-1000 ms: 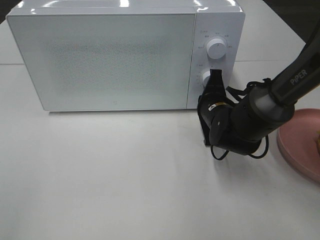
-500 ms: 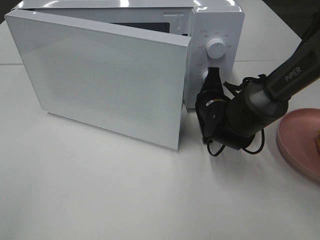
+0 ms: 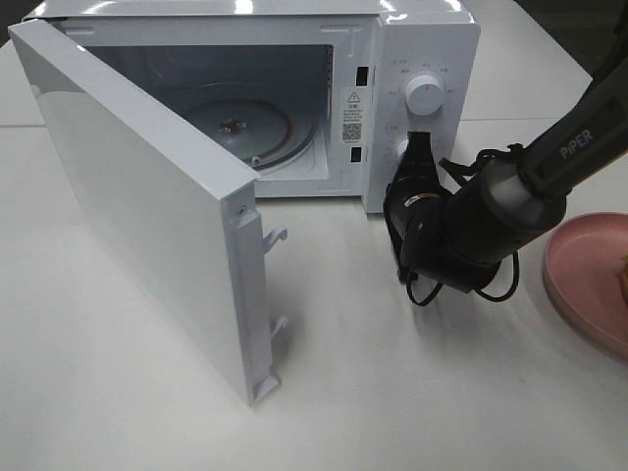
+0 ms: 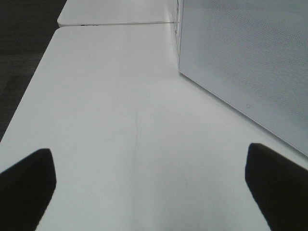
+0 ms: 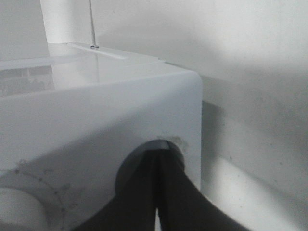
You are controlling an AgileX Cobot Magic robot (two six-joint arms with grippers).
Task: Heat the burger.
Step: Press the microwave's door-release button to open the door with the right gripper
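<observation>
Two grippers are at work, and only one is close to the oven. The right gripper has its jaws pressed fully together with nothing between them. Its tips rest against the lower knob on the control panel of the white microwave, and the upper knob sits just above those tips. In the right wrist view the closed right gripper meets the white panel near its rounded corner. Beyond the panel from this gripper, the door stands swung wide, hinged on the side farthest from the tips, and the glass turntable shows inside the cavity. The burger lies well apart from the gripper tips, back past the arm's wrist on the side away from the microwave. Only a tan sliver of it shows at the picture's edge, on the pink plate and outside the oven. The left gripper is spread wide and holds nothing, hanging over the white table. The outer face of the open door lies ahead of it, toward one finger's side.
</observation>
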